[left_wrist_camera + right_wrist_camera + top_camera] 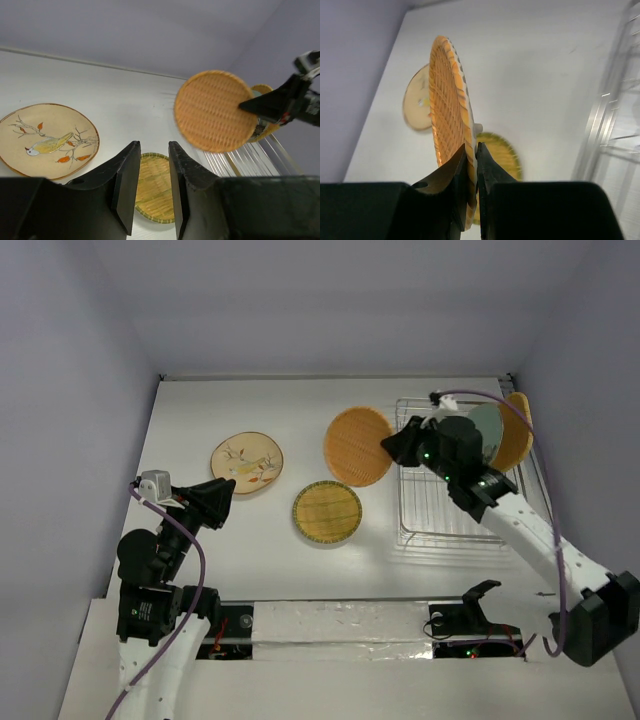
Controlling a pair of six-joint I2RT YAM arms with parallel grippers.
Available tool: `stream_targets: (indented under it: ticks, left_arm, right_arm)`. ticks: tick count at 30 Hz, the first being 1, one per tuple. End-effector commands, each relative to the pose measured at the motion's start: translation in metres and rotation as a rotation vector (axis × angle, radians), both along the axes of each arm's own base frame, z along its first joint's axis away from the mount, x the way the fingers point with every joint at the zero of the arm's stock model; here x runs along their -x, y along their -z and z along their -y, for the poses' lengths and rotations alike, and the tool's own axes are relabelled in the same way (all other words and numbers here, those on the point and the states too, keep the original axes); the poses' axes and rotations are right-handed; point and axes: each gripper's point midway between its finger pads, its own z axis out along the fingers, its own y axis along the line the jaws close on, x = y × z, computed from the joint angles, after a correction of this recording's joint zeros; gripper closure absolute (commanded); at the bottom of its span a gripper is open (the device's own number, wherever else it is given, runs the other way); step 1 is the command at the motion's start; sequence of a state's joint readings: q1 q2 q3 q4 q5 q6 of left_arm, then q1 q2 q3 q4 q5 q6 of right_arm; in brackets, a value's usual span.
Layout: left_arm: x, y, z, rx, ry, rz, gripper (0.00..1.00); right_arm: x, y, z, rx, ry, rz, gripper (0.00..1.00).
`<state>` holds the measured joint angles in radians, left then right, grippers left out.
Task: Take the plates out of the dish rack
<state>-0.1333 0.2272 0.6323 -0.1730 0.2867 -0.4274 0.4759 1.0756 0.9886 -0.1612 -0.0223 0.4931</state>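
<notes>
Just left of the rack (440,510), our right claw (393,446) pinches the orange woven plate (358,445) by its rim, on edge above the table (220,410). Our left claw (226,502) hangs slightly spread, empty, near the cream plate (247,462).

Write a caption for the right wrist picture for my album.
Right gripper pinches the orange woven plate by its rim, upright above the table, beside the dish rack.

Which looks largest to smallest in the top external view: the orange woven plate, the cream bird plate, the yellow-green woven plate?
Largest: orange woven plate, though the right pincer holds it up nearer the camera.
Then cream bird plate and yellow-green woven plate, about alike.
</notes>
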Motion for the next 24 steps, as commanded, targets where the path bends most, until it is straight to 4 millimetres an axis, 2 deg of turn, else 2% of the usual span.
stream_targets:
  ticks: [1, 3, 4, 7, 9, 13, 20, 24]
  left_arm:
    - [-0.003, -0.009, -0.001, 0.004, -0.007, 0.033, 0.74]
    - [-0.003, -0.008, -0.002, 0.005, -0.010, 0.031, 0.74]
    - [-0.003, -0.009, -0.002, 0.006, -0.012, 0.033, 0.74]
    - [-0.003, -0.009, -0.002, 0.005, -0.010, 0.030, 0.74]
    - [-0.003, -0.008, -0.001, 0.005, -0.007, 0.030, 0.74]
    - [-0.003, -0.009, -0.001, 0.005, -0.006, 0.031, 0.74]
    - [-0.003, -0.009, 0.000, 0.003, -0.001, 0.032, 0.73]
    - [-0.003, -0.008, 0.000, 0.002, -0.001, 0.030, 0.73]
  right_arm:
    - [0.013, -0.020, -0.067, -0.225, -0.255, 0.036, 1.00]
    - [0.021, -0.008, -0.087, -0.242, -0.320, 0.007, 1.00]
    - [0.021, 0.005, -0.095, -0.245, -0.330, -0.027, 1.00]
    - [0.029, 0.027, -0.112, -0.260, -0.380, -0.080, 1.00]
    - [0.030, 0.052, -0.117, -0.250, -0.383, -0.130, 1.00]
    - [0.030, 0.091, -0.113, -0.222, -0.347, -0.203, 1.00]
    - [0.034, 0.126, -0.109, -0.203, -0.328, -0.264, 1.00]
    - [0.033, 0.138, -0.108, -0.194, -0.316, -0.285, 1.00]
